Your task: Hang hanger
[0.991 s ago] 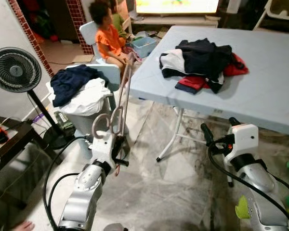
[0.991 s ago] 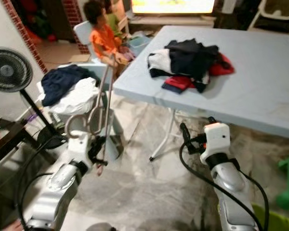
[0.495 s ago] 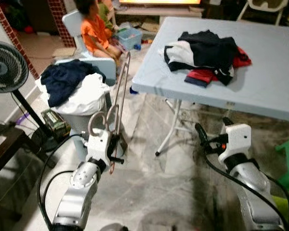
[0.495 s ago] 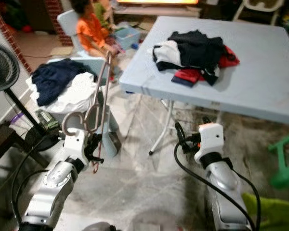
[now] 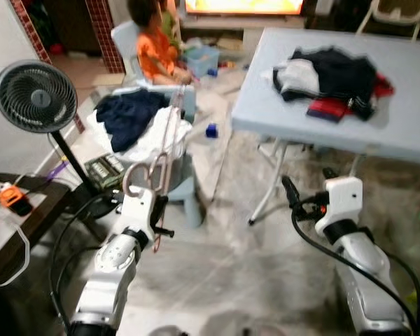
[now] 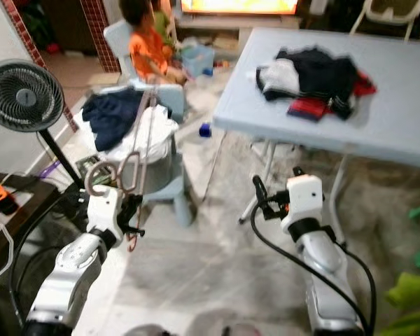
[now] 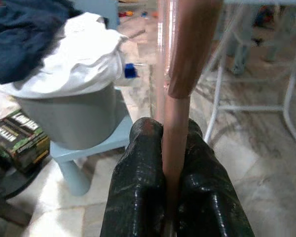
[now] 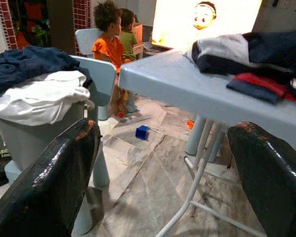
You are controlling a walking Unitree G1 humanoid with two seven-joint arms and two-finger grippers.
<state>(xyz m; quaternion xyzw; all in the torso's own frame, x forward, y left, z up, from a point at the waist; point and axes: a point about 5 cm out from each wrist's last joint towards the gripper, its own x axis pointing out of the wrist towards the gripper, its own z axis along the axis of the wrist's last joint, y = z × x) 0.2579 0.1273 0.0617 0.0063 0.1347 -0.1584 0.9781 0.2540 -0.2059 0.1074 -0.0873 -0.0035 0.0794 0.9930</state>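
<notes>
Left tool holding a pink hanger upright, in a room with laundry and children.

Ahead stands a grey bin (image 5: 169,183) heaped with white and navy clothes (image 5: 136,122), on a low blue stool; a fan (image 5: 36,96) is to its left and a light-blue worktop (image 5: 406,119) with a pile of garments (image 5: 332,77) to its right. Two children (image 5: 157,49) sit beyond the bin, near a bright screen. The head views are a little blurred. The left tool (image 7: 170,163) is closed tightly on the stem of the hanger (image 5: 161,164), which rises above the fingers toward the bin. The right tool (image 8: 163,173) is spread wide with nothing between its fingers.
</notes>
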